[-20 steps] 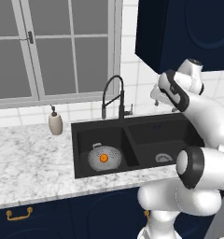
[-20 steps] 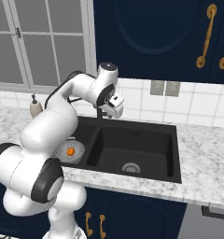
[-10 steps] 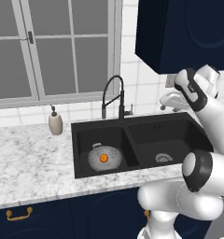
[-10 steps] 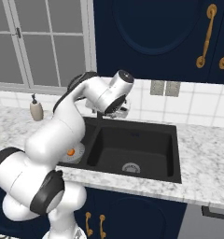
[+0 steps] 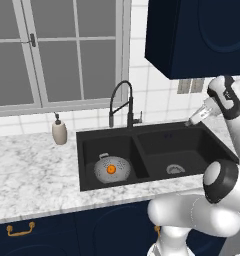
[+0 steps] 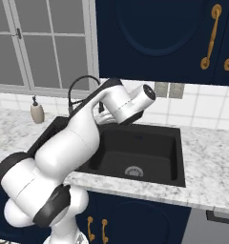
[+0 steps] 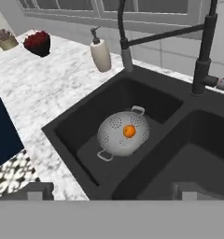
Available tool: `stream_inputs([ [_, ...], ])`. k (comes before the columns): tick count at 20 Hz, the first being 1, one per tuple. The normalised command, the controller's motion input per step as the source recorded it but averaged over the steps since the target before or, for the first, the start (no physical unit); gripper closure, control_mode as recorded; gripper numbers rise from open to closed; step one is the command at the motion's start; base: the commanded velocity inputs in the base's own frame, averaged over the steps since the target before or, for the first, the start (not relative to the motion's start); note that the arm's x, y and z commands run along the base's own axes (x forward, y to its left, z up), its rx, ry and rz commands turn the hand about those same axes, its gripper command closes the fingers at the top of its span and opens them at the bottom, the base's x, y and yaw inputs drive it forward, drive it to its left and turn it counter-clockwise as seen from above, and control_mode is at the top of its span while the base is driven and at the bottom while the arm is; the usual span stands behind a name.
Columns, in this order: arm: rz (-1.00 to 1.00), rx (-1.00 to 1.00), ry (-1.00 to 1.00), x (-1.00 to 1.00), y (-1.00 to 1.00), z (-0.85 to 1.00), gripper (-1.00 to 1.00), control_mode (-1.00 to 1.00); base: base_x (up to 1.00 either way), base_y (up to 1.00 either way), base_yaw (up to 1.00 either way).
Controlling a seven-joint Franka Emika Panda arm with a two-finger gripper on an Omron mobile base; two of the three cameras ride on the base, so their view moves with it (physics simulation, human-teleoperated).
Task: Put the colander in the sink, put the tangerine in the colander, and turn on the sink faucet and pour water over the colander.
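Note:
The grey colander (image 5: 111, 169) stands in the left basin of the black sink (image 5: 157, 137), with the tangerine (image 5: 111, 170) inside it. In the hand view the colander (image 7: 121, 135) and tangerine (image 7: 129, 131) lie ahead of and below my gripper (image 7: 111, 191), whose fingertips (image 7: 39, 189) stand wide apart with nothing between them. The black sink faucet (image 5: 123, 102) rises behind the basin divider, its spout arched toward the left basin. My gripper (image 5: 190, 123) hangs open above the back of the right basin, to the right of the sink faucet (image 7: 203, 51) and apart from it.
A beige soap dispenser (image 5: 59, 131) stands on the marble counter (image 5: 32, 175) left of the sink. Far left on the counter, the hand view shows a dark bowl of red things (image 7: 38, 42) and a small pot (image 7: 5, 39). The window is behind, and a dark cabinet (image 5: 197, 35) hangs above.
The arm has swung to the right, carrying the open hand away from the faucet toward the right basin. The colander and tangerine have not moved.

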Motion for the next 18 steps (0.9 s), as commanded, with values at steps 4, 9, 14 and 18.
stream_inputs([
  [4, 0.4, 0.0, -0.57, 0.0, 0.0, -0.14, -1.0, -1.0, 0.0, 0.0, 0.0],
  [9, 0.32, 0.07, -0.31, 0.03, -0.1, -0.22, -1.0, -1.0, 0.0, 0.0, 0.0],
  [14, 0.23, 0.09, -0.15, 0.15, -0.06, -0.19, -1.0, -1.0, 0.0, 0.0, 0.0],
  [18, 0.08, 0.16, -0.02, 0.28, 0.0, -0.19, -1.0, -1.0, 0.0, 0.0, 0.0],
])
